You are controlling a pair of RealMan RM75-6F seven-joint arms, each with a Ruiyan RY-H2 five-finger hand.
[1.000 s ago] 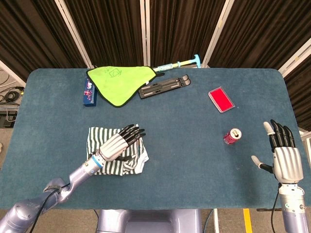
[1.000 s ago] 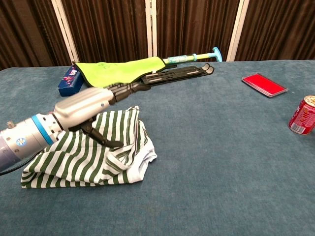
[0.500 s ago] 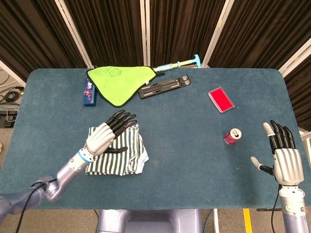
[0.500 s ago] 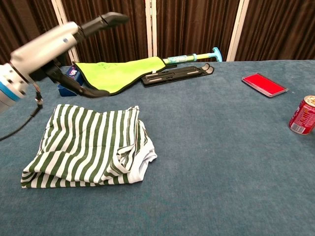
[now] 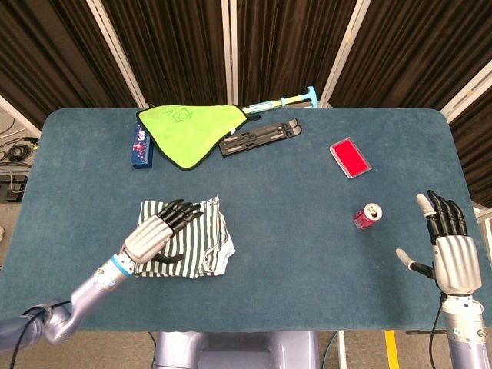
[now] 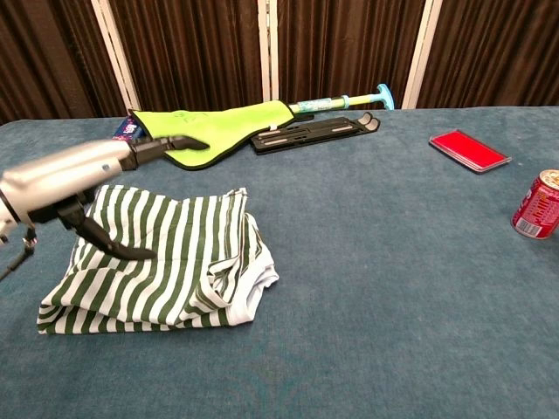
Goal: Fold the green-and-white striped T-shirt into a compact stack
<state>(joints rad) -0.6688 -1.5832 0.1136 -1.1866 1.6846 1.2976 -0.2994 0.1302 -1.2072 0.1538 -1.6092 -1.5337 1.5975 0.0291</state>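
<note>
Folded striped T-shirt (image 5: 194, 244) on near-left table (image 5: 307, 254). Left robot hand (image 5: 154, 235) above it, fingers apart, empty. Right robot hand (image 5: 447, 246) spread, empty.

Blue-carpeted table (image 5: 292, 254) with folded striped T-shirt (image 5: 201, 244), green cloth (image 5: 188, 129), red can (image 5: 367, 216), red card (image 5: 350, 157).

Both hands (left (image 5: 154, 235), right (image 5: 452, 251)) empty, fingers extended
</note>
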